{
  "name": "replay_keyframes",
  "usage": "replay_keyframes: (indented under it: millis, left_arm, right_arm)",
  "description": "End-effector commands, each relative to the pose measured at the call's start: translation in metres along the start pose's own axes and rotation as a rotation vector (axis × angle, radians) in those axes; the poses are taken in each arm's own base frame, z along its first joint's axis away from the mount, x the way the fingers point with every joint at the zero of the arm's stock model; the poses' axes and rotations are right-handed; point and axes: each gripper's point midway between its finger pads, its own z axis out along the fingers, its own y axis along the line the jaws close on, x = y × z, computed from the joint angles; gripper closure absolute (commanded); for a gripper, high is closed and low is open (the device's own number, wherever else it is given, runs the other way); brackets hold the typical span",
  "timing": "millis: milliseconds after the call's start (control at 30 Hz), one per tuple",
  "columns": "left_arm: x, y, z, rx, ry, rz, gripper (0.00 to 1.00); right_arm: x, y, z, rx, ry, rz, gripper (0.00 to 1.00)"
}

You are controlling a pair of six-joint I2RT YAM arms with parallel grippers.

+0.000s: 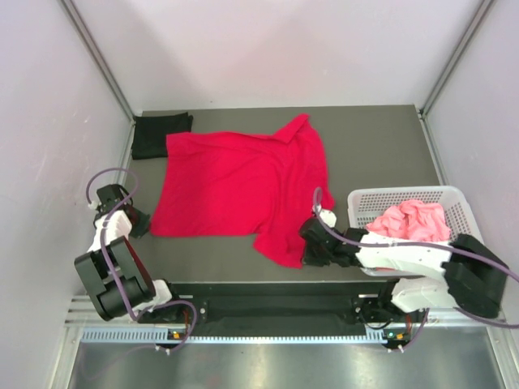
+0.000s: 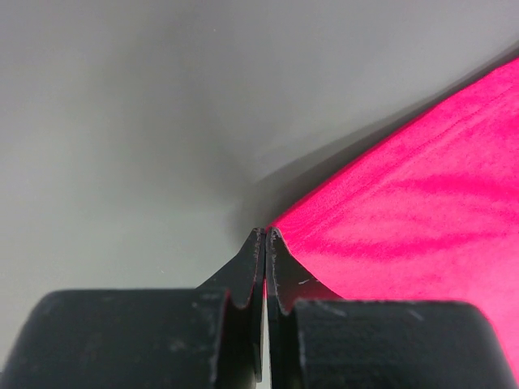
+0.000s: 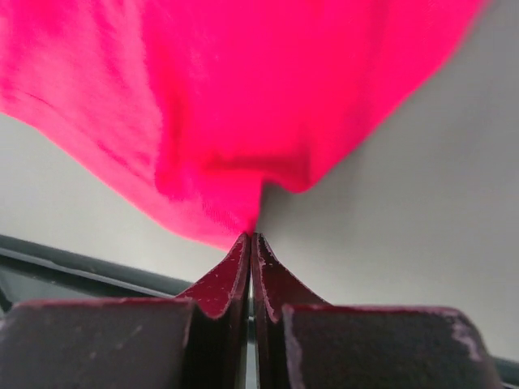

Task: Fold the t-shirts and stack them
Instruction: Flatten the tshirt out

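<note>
We've got the left arm (image 1: 109, 275) and right arm (image 1: 405, 255) in black with white shells, purple cables (image 1: 110, 170) looping, black wedge-tipped fingers (image 2: 243, 271)

red t-shirt (image 3: 243, 97) cropped in both wrist views, pink t-shirt (image 1: 413, 219) part-hidden in basket (image 1: 405, 192)

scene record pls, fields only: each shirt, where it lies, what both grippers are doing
red t-shirt: spread open on the table, unfolded
black t-shirt: folded, far left corner of the table
pink t-shirt: crumpled in the white basket, right side
left gripper: shut on the red t-shirt's near left corner
right gripper: shut on the red t-shirt's near right edge, cloth bunched at the tips
folded so far: black only
</note>
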Motion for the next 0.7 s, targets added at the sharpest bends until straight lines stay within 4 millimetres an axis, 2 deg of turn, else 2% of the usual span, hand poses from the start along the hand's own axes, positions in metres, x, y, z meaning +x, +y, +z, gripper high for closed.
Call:
replay_keyframes:
  millis: [0, 133, 233, 267, 300, 333, 400, 500, 667]
  left_arm:
    - [-0.015, -0.004, -0.011, 0.009, -0.054, 0.001, 1.00]
    - [-0.019, -0.004, -0.013, 0.019, -0.081, 0.009, 1.00]
    - [-0.018, -0.003, -0.013, 0.014, -0.081, 0.021, 1.00]
    - [-0.019, -0.003, -0.013, 0.016, -0.085, 0.023, 1.00]
    - [-0.019, -0.004, -0.013, 0.021, -0.087, 0.020, 1.00]
    - [-0.018, -0.003, -0.012, 0.020, -0.084, 0.019, 1.00]
    - [-0.017, -0.004, -0.011, 0.023, -0.080, 0.016, 1.00]
    - [-0.015, -0.004, -0.009, 0.024, -0.068, 0.014, 1.00]
    - [-0.014, -0.003, -0.007, 0.015, -0.062, 0.018, 1.00]
  right_arm:
    - [-0.034, -0.005, -0.030, -0.009, -0.158, -0.041, 1.00]
    - [-0.044, -0.011, -0.041, 0.015, -0.180, -0.126, 1.00]
    - [-0.024, -0.015, -0.033, 0.017, -0.074, -0.176, 1.00]
    - [-0.020, -0.004, -0.032, -0.044, -0.057, -0.169, 0.95]
    - [-0.018, -0.004, -0.031, -0.053, -0.056, -0.148, 0.77]
    - [-0.016, -0.007, -0.029, -0.054, -0.058, -0.142, 0.72]
    - [-0.019, -0.002, -0.029, -0.084, -0.078, -0.138, 0.66]
    - [-0.018, 0.004, -0.027, -0.105, -0.066, -0.134, 0.64]
    - [-0.016, 0.008, -0.013, -0.124, -0.063, -0.147, 0.62]
